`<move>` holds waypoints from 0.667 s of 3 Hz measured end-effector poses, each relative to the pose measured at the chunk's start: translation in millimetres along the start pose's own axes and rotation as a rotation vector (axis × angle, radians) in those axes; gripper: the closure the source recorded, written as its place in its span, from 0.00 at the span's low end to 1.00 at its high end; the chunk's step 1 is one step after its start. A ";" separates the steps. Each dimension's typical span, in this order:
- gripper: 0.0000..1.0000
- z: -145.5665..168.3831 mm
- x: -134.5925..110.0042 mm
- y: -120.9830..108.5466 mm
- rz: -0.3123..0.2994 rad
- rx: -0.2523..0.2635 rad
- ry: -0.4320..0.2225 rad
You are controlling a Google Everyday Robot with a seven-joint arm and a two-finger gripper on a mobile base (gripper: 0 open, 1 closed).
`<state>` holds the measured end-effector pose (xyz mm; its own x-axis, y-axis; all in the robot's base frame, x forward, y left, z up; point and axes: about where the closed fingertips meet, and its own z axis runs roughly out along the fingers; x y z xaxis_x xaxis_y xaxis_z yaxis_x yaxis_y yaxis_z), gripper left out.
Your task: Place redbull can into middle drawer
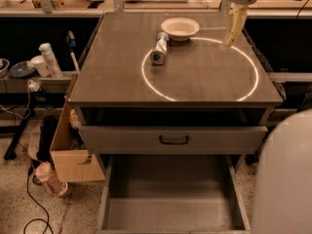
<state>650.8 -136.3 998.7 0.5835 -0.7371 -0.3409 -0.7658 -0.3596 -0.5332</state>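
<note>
The redbull can (160,48) lies on its side on the cabinet top (204,82), on the left edge of a bright ring of light, just left of and in front of a white bowl (180,28). My gripper (233,29) hangs over the back right of the top, to the right of the bowl and well apart from the can, with nothing in it. The middle drawer (170,204) is pulled out at the bottom, its bare grey floor showing.
A grey drawer front with a black handle (173,140) sits above the open drawer. A cardboard box (73,152) and a pink bottle (48,179) stand on the floor at the left. A pale rounded robot part (285,179) fills the lower right.
</note>
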 end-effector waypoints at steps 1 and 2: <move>0.00 9.8 -0.6 -13.6 -0.071 0.030 -0.085; 0.00 10.2 0.8 -27.0 -0.073 0.076 -0.083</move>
<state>674.6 -121.3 1004.9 0.6597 -0.6597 -0.3600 -0.6995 -0.3636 -0.6152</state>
